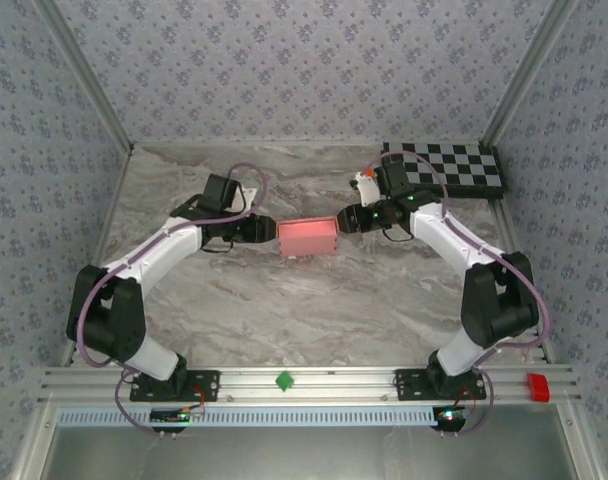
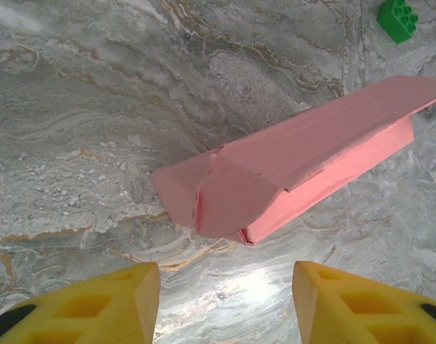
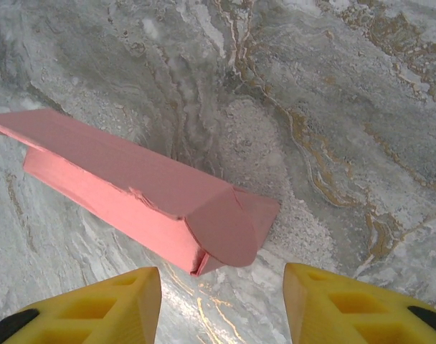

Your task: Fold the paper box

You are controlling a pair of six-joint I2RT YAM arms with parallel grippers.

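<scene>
Yellow fingers [image 2: 96, 304], two to a gripper, four in all. My left gripper [image 2: 225, 304]: jaws apart, bare table [image 1: 234, 300] between them, nothing held. My right gripper [image 3: 221, 304]: likewise apart and empty.

Item, just beyond both sets of fingertips: paper box [image 1: 307, 238], pink, count one. It lies on the middle of the table, between my two grippers, one short end facing each.

Progress, as I judge it: mostly done. Walls are up, the sheet is closed into a long box, and the end flaps at both short ends are folded round. From my left wrist, the top panel appears to stand a little proud along one long edge. From my right wrist, that seam looks rough and not fully seated. Left to do, by my reckoning: press the lid down and tuck its edge home.

Count, near to far:
- green brick [image 1: 283, 380], one, on the near rail
- red block [image 1: 537, 387], one, near rail, right end
- arms, two
- paper box, one
- checkerboard [image 1: 454, 165], one, far right corner
</scene>
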